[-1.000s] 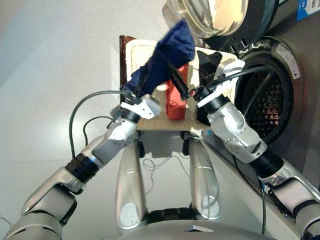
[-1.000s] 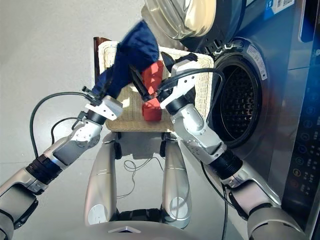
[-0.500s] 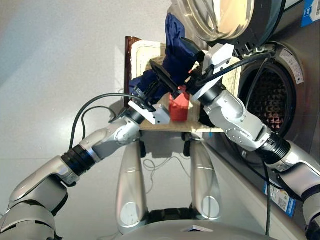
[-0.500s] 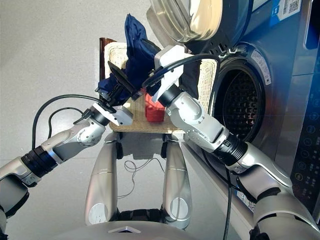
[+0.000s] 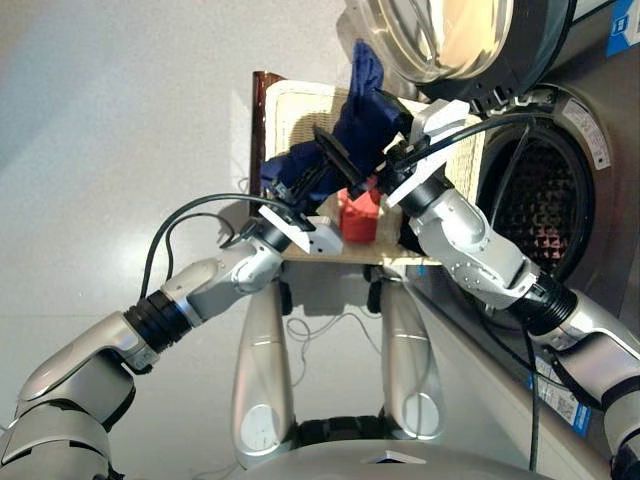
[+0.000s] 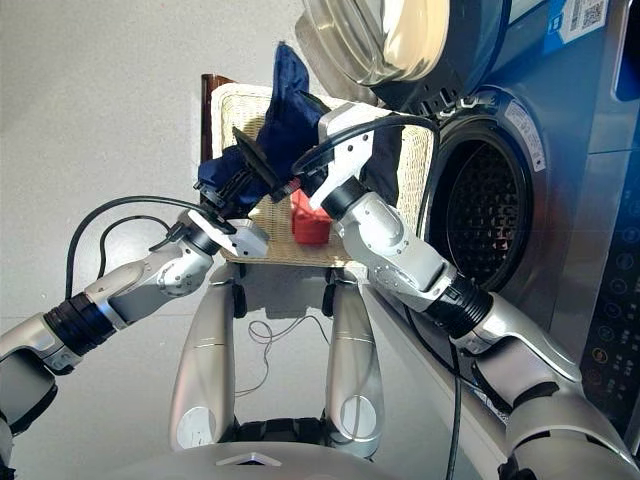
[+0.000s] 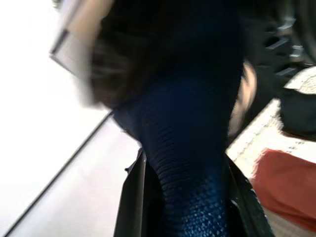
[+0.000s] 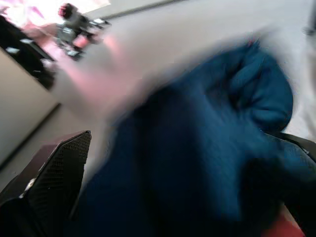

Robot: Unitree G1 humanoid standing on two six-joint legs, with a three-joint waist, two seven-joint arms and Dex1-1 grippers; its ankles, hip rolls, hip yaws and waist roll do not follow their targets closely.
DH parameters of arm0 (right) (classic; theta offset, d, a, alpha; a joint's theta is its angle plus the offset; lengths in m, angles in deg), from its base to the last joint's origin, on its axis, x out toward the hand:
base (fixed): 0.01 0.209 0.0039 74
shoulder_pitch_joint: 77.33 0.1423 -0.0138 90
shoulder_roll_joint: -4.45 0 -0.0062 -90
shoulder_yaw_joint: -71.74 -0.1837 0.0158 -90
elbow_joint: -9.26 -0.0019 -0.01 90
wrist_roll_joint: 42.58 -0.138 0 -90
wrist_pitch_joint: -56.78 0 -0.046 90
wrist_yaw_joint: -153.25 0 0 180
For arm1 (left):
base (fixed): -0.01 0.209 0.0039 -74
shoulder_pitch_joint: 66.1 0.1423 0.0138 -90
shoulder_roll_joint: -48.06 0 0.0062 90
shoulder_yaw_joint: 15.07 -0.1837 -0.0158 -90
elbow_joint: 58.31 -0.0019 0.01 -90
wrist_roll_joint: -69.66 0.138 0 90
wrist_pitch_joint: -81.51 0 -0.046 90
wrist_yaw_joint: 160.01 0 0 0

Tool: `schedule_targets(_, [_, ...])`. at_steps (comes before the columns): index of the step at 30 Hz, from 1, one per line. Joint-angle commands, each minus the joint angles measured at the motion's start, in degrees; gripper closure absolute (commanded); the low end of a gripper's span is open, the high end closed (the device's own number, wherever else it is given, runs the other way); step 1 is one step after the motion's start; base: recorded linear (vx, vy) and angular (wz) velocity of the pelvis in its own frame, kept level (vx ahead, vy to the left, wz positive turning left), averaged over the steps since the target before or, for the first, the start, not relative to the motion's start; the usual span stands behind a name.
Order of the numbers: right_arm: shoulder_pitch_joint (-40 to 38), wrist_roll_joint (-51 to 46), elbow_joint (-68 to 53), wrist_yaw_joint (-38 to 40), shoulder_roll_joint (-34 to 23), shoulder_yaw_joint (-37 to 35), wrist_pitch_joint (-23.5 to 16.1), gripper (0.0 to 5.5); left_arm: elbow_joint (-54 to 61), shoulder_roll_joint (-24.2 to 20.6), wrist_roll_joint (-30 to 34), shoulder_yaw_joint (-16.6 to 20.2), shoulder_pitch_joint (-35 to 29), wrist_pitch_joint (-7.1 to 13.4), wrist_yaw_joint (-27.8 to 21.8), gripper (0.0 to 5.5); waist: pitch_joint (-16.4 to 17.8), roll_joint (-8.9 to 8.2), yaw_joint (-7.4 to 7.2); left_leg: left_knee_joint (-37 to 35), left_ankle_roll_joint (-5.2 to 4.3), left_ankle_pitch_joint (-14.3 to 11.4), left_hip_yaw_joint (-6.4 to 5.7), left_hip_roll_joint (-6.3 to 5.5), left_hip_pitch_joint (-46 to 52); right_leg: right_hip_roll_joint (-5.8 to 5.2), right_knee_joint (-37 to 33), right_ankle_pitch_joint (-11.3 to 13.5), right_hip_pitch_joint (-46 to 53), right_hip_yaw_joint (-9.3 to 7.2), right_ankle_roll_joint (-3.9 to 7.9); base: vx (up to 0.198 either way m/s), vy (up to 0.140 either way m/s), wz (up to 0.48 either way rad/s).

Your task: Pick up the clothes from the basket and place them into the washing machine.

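Left claw (image 5: 290, 192): gripping the low end of the navy garment (image 5: 352, 130), cloth running up between its two fingers (image 7: 132, 197) in the left wrist view.

Navy garment: hanging in the air over the basket (image 5: 290, 100), stretching from the left claw up and rightward to a peak near the open porthole door (image 5: 450, 40), lower folds bunching just above the basket's left side.

Basket: sitting ahead of both arms, left of the washer (image 5: 540, 190), a dark brown edge showing along its far left side.

Red cloth (image 5: 358, 213): lying in the basket near its front rim, below the navy garment and between the two claws.

Right claw (image 5: 345, 165): reaching leftward over the basket with fingers spreading apart, one finger (image 8: 54, 173) showing clear at the side in the right wrist view, navy fabric filling the space ahead of it. Not gripping; contact with the fabric cannot be told.

Washer: standing at the right with door swinging up and open, perforated drum (image 5: 530, 200) exposed and holding no visible cloth.
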Motion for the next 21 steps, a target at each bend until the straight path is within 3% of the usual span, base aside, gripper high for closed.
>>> schedule_targets(1, [0.4,3.6,-2.7,1.4,-3.7,-1.1,0.9,0.00,14.9,-0.1,3.1,4.0,-1.4,3.4,7.6,5.50,-0.8,2.71,-0.41,1.8,-2.41,-2.9,0.92,0.17,0.5,-1.34,-2.6,2.6,-1.4,2.08,1.60,0.000,0.000,0.000])
schedule_targets(9, [0.8,3.9,-3.5,2.8,-4.2,-0.4,1.0,0.00,16.3,0.1,5.2,5.9,-1.3,1.4,10.6,5.50,-0.8,2.96,-0.38,1.8,-2.33,-2.8,1.04,0.14,0.4,-1.34,-2.6,2.7,-1.8,2.20,1.61,0.000,0.000,0.000])
schedule_targets(20, [3.3,1.9,-3.7,2.4,-2.3,1.8,1.1,0.00,16.6,1.4,3.7,5.5,-2.5,1.3,10.3,5.50,-0.8,3.14,-0.23,1.7,-2.23,-2.8,1.03,0.19,0.2,-1.29,-2.5,2.6,-2.0,2.04,1.56,0.000,0.000,0.000])
schedule_targets(21, [3.7,1.8,-3.7,2.2,-2.1,2.1,1.2,0.56,16.6,1.5,3.5,5.5,-2.5,1.3,10.2,5.50,-0.8,3.16,-0.17,1.7,-2.24,-2.8,1.05,0.15,0.2,-1.29,-2.5,2.7,-2.0,2.06,1.55,0.000,0.000,0.000])
